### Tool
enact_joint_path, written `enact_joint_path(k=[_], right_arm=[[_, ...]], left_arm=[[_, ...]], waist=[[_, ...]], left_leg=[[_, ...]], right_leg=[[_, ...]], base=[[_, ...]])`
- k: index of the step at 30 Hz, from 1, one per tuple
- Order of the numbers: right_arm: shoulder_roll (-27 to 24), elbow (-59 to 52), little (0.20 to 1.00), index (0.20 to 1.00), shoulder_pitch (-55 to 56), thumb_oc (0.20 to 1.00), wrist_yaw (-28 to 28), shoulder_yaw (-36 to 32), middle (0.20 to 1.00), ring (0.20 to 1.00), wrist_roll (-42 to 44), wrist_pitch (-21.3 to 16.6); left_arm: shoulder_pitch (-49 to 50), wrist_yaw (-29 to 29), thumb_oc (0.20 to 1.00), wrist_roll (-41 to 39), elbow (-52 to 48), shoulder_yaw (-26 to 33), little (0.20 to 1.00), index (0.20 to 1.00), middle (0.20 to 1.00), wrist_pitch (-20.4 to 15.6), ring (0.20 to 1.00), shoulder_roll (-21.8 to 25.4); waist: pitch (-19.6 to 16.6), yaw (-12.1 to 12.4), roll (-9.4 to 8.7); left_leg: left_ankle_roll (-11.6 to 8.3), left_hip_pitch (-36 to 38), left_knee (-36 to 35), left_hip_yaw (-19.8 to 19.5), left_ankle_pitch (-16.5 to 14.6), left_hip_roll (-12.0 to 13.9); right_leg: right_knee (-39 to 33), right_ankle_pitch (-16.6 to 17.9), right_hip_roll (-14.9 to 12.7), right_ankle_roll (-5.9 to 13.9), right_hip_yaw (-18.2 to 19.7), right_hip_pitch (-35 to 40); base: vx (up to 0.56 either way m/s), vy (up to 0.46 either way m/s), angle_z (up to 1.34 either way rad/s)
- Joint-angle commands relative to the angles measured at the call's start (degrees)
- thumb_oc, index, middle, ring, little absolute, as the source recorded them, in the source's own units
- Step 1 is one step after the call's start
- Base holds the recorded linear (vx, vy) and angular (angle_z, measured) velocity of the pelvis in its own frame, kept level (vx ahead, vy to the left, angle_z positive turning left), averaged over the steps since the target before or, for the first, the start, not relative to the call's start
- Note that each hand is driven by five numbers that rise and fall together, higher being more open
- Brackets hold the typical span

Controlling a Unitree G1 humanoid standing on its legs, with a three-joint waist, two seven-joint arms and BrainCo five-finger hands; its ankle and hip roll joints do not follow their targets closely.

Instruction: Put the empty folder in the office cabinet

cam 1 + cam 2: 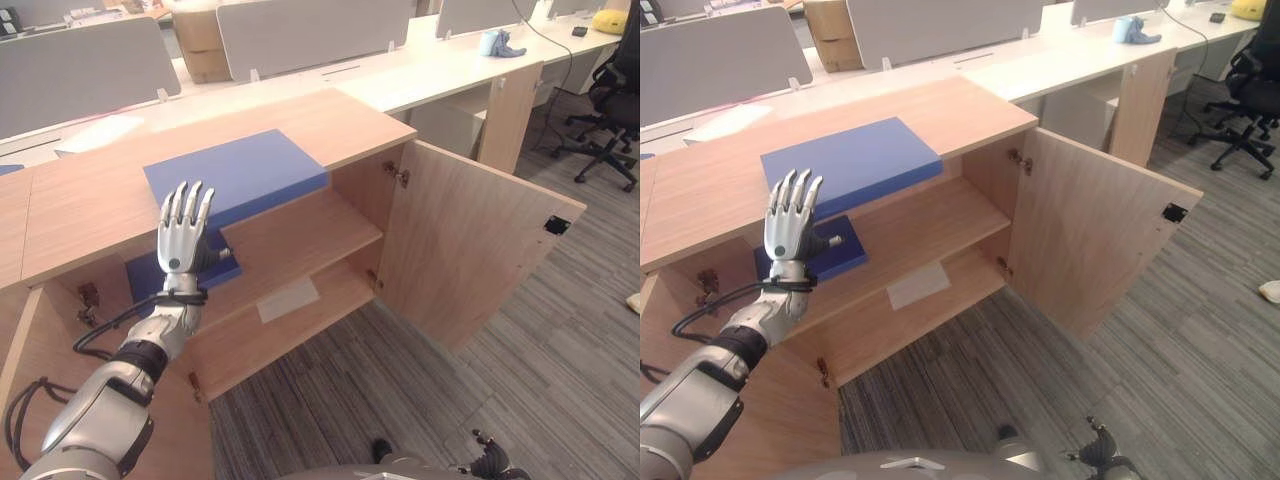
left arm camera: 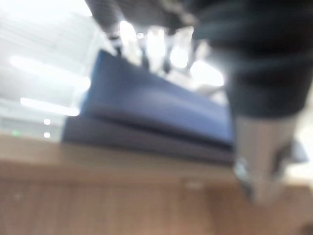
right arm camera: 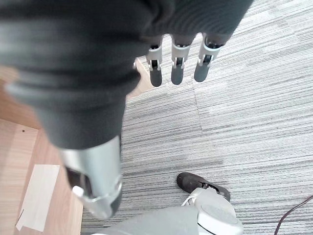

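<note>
A large blue folder lies flat on top of the open wooden cabinet, its near corner over the front edge. A second, darker blue folder lies on the upper shelf at the left, partly hidden by my left hand. That hand is raised in front of the cabinet's top edge, open with straight fingers, holding nothing. The left wrist view shows a blue folder edge close past the fingers. My right hand hangs low over the carpet, fingers relaxed and empty.
The right cabinet door stands wide open, and the left door swings toward me. A white sheet lies on the lower shelf. Desks with grey dividers run behind. An office chair stands at the far right.
</note>
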Motion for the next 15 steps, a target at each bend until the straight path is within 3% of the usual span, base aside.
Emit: enact_joint_path(k=[1, 10, 11, 13, 14, 15], right_arm=[[-3.3, -1.5, 1.0, 1.0, -4.9, 1.0, -1.6, 0.4, 1.0, 1.0, -0.4, -2.3], [-4.1, -1.9, 1.0, 1.0, -4.5, 1.0, -1.3, 0.2, 1.0, 1.0, 0.4, -3.5], [-4.3, -2.1, 1.0, 1.0, -4.5, 1.0, -1.0, 0.1, 1.0, 1.0, 0.4, -4.0], [-4.3, -2.1, 1.0, 1.0, -4.5, 1.0, -1.0, 0.1, 1.0, 1.0, 0.4, -4.0], [-4.2, -2.5, 1.0, 1.0, -4.3, 1.0, -1.3, 0.2, 1.0, 1.0, 0.5, -4.0], [-4.2, -2.5, 1.0, 1.0, -4.3, 1.0, -1.3, 0.2, 1.0, 1.0, 0.5, -4.0]], left_arm=[[-9.1, 1.8, 1.0, -2.5, 4.3, -1.1, 1.0, 1.0, 1.0, 1.9, 1.0, 2.5], [-12.9, -1.4, 1.0, -5.0, 7.2, -1.6, 1.0, 1.0, 1.0, 2.7, 1.0, 3.9], [-14.3, -3.5, 0.918, -5.6, 8.0, -2.1, 0.918, 0.918, 0.918, 2.9, 0.918, 4.5], [-14.3, -3.5, 0.918, -5.6, 8.0, -2.1, 0.918, 0.918, 0.918, 2.9, 0.918, 4.5], [-14.8, -4.7, 0.266, -6.9, 8.8, -2.3, 0.266, 0.266, 0.266, 3.5, 0.266, 4.4], [-14.8, -4.7, 0.266, -6.9, 8.8, -2.3, 0.266, 0.266, 0.266, 3.5, 0.266, 4.4]], waist=[[3.6, -0.7, 1.92], [4.3, -1.6, 1.27], [4.5, -1.8, 1.11], [4.5, -1.8, 1.11], [4.6, -1.9, 0.97], [4.6, -1.9, 0.97]], left_leg=[[2.27, 1.9, 0.1, -2.5, -8.4, -0.1], [2.15, 1.0, 0.2, -1.7, -8.1, 0.2], [2.08, 0.8, 0.2, -1.6, -8.0, 0.3], [2.08, 0.8, 0.2, -1.6, -8.0, 0.3], [2.04, 0.7, 0.2, -1.5, -7.9, 0.3], [2.04, 0.7, 0.2, -1.5, -7.9, 0.3]], right_leg=[[0.2, -5.9, 0.8, 1.66, 0.9, 1.1], [0.2, -5.4, 1.1, 1.81, 1.9, -0.3], [0.2, -5.3, 1.1, 1.82, 2.0, -0.6], [0.2, -5.3, 1.1, 1.82, 2.0, -0.6], [0.2, -5.2, 1.1, 1.91, 2.1, -0.8], [0.2, -5.2, 1.1, 1.91, 2.1, -0.8]], base=[[0.0, 0.0, 0.0], [0.01, 0.021, -0.08], [0.0, 0.014, -0.06], [0.0, 0.007, -0.03], [0.0, 0.0, 0.0], [0.0, 0.016, -0.04]])
